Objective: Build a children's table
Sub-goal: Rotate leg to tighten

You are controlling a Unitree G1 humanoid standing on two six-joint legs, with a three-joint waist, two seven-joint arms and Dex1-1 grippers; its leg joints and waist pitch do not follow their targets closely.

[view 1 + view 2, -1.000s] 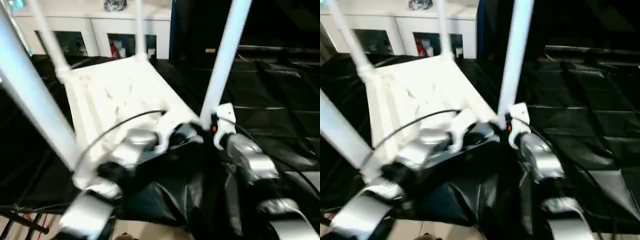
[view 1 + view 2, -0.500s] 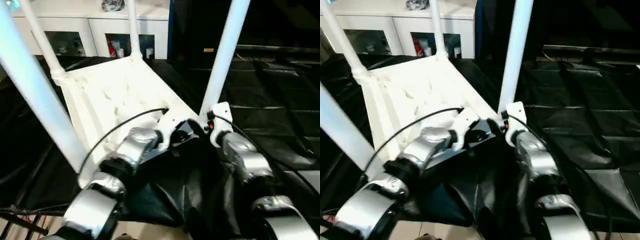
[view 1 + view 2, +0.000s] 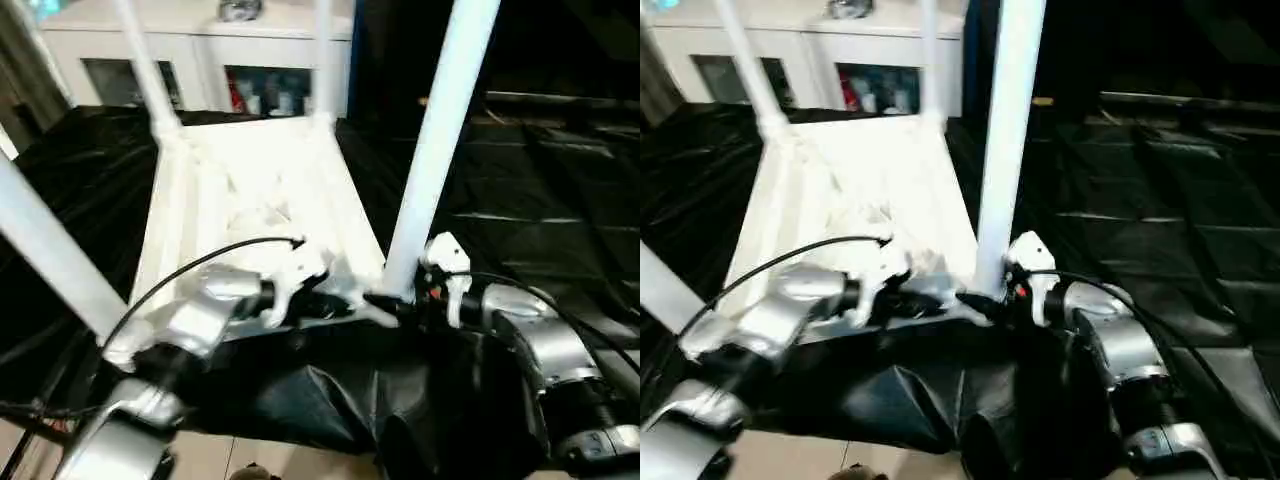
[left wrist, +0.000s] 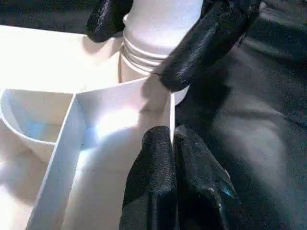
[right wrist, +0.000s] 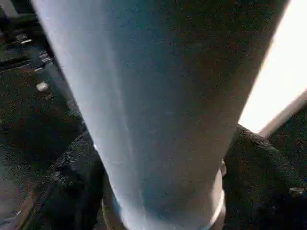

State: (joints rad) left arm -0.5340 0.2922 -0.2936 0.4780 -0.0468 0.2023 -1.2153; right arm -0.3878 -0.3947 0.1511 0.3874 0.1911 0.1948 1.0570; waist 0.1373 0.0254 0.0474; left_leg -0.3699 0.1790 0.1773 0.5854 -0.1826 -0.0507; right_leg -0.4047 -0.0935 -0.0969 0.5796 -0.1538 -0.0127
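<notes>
gripping near right leg (image 3: 432, 170) at its base, right gripper (image 4: 158, 38) has black fingers (image 4: 206, 43) spread either side of tube, just above threaded collar where leg enters corner socket. left gripper (image 4: 172, 187) pinched shut, fingertips touching rim of tabletop (image 3: 250, 190) just beside that socket. tabletop lies upside down on black-draped work table (image 3: 560, 190), ribbed underside up, stretching away from both grippers. three more legs stand upright in other corners: near left leg (image 3: 50, 250), far left leg (image 3: 145, 65), far right leg (image 3: 322, 55). white cabinets (image 3: 200, 60) beyond.
</notes>
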